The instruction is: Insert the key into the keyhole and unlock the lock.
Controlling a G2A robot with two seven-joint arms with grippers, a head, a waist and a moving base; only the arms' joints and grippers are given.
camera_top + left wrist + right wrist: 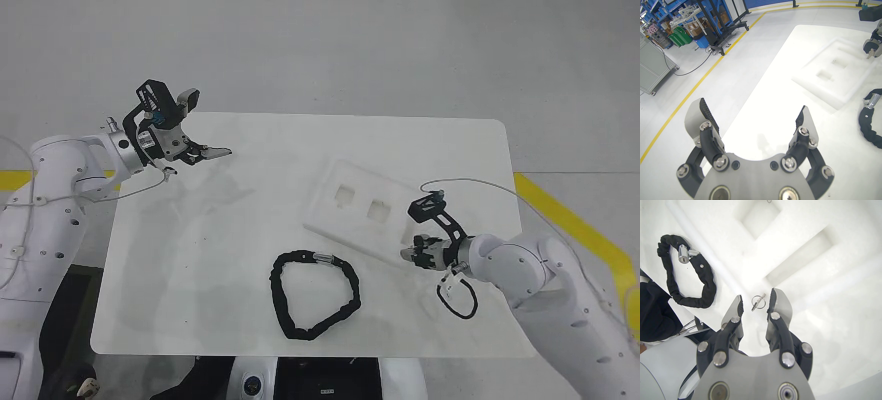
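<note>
A black fabric-covered chain lock (290, 310) lies in a loop at the table's front middle, its chrome cylinder (322, 259) at the top of the loop; the right wrist view shows the cylinder's keyhole face (683, 255). A small silver key (758, 302) on a ring lies on the white foam tray (400, 190). My right gripper (756, 293) is partly open and closing, one finger on each side of the key. My left gripper (205, 153) is open and holds nothing, raised above the table's far left corner; the left wrist view shows it (752, 103) with the chain (866, 125) far off.
The foam tray (848, 79) has three rectangular recesses and sits right of the table's (200, 270) centre. The white table's left half is bare. Yellow floor tape runs past both table sides. Shelving and bins stand in the room behind.
</note>
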